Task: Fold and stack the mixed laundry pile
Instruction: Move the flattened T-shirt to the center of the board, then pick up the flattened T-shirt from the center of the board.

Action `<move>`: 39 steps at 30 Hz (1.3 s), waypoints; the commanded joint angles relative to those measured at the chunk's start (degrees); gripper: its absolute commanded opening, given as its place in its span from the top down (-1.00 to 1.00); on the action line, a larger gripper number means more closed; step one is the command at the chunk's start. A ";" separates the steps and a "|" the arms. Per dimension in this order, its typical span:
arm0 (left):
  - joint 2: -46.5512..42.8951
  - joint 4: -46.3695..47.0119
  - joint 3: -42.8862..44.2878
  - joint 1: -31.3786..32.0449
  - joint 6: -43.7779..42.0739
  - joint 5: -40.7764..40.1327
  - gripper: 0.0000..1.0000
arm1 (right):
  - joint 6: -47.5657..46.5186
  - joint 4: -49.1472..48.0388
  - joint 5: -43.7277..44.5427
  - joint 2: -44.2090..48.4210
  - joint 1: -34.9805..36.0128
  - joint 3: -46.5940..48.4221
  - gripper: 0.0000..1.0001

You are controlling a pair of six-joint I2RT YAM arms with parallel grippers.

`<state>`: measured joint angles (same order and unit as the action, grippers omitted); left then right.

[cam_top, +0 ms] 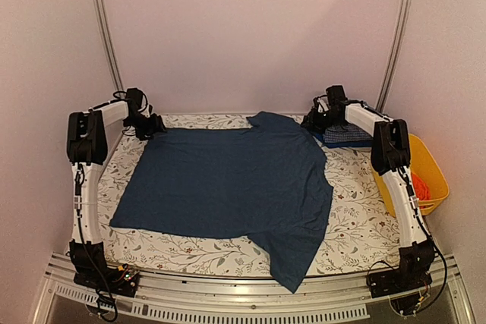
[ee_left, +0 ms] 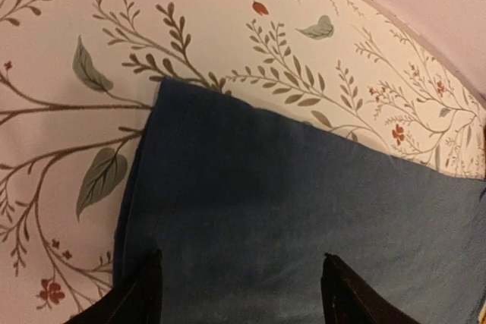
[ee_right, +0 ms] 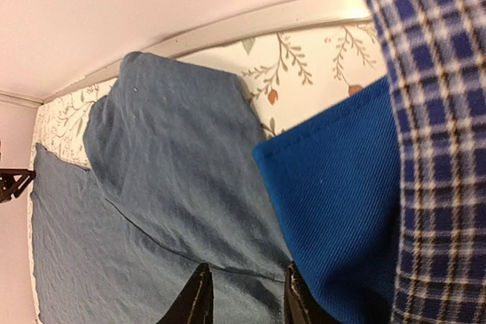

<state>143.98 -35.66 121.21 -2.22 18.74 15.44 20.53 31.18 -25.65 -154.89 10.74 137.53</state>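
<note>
A large dark blue T-shirt (cam_top: 228, 180) lies spread flat on the floral table cover (cam_top: 357, 218), one sleeve hanging over the near edge. My left gripper (cam_top: 152, 125) is at the shirt's far left corner (ee_left: 304, 187), and its jaws (ee_left: 241, 278) stand wide open just above the cloth, holding nothing. My right gripper (cam_top: 313, 121) is at the far right by the shirt's shoulder and sleeve (ee_right: 152, 149). Its jaws (ee_right: 247, 294) stand a little apart, tips on flat shirt fabric. Right beside them lies a folded bright blue cloth (ee_right: 342, 187) under a blue checked shirt (ee_right: 440, 111).
A yellow plastic basket (cam_top: 429, 168) stands at the table's right edge with red-orange cloth (cam_top: 420, 186) inside. The folded stack (cam_top: 345, 136) sits in the far right corner. Walls close in behind and on both sides.
</note>
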 commanded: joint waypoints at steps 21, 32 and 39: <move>-48.53 13.05 -64.81 4.37 7.09 4.85 -0.39 | -1.77 -6.66 -4.43 44.19 10.70 -66.31 0.23; -53.52 11.60 -70.03 4.42 8.10 5.53 -0.41 | -6.74 -4.16 2.47 38.19 3.59 -65.98 0.23; -60.30 7.56 -72.56 4.33 10.61 6.83 -0.44 | -10.06 1.07 -3.84 37.83 3.67 -56.93 0.17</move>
<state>88.20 -25.43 50.37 2.11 27.14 20.88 13.19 28.27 -27.77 -117.78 14.22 77.76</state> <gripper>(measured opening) 0.717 0.402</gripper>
